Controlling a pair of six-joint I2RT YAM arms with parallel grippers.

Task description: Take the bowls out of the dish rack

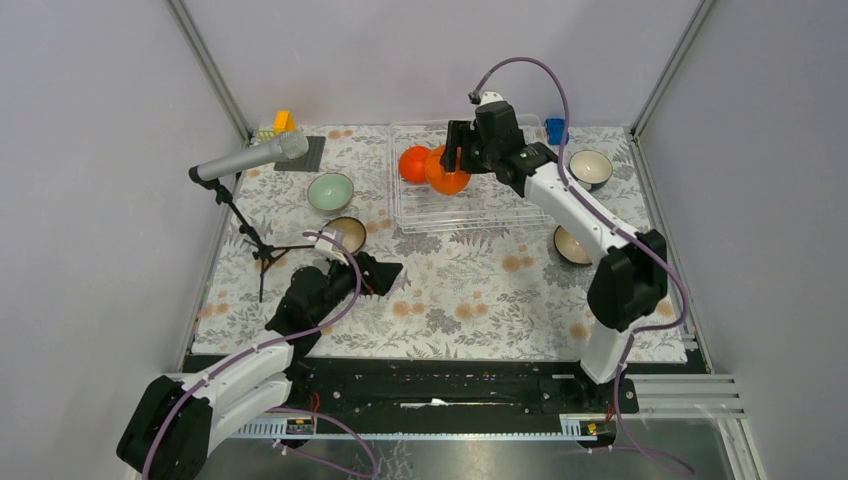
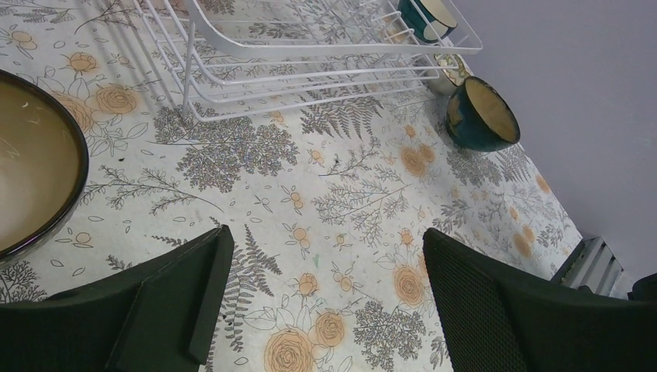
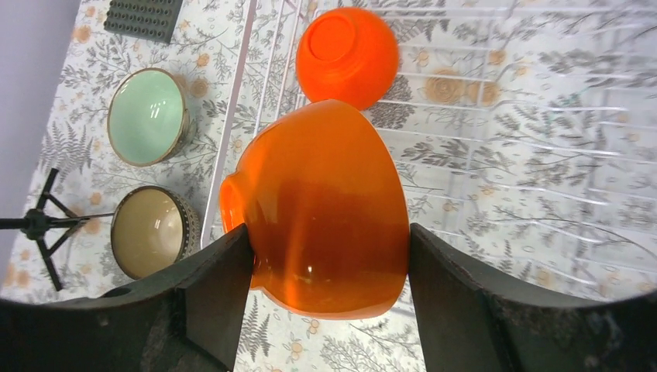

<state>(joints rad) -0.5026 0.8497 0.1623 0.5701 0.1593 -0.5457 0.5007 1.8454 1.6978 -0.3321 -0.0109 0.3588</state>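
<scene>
The wire dish rack [image 1: 470,215] stands at the back middle of the table. My right gripper [image 1: 452,160] is shut on an orange bowl [image 1: 449,172], held on its side over the rack's left part; it fills the right wrist view [image 3: 325,209]. A second orange bowl [image 1: 413,163] lies upside down in the rack [image 3: 349,54]. The mint bowl [image 1: 330,192] and a cream-inside dark bowl [image 1: 346,233] stand left of the rack. Two teal bowls [image 1: 590,169] [image 1: 570,245] stand to its right. My left gripper [image 1: 372,272] is open and empty [image 2: 325,287] over the cloth.
A microphone on a tripod [image 1: 250,160] stands at the left. A dark baseplate [image 1: 300,152] with a yellow block [image 1: 284,121] lies at the back left. A blue toy block [image 1: 556,130] sits right of the rack's back right corner. Grey walls close in the back, left and right sides.
</scene>
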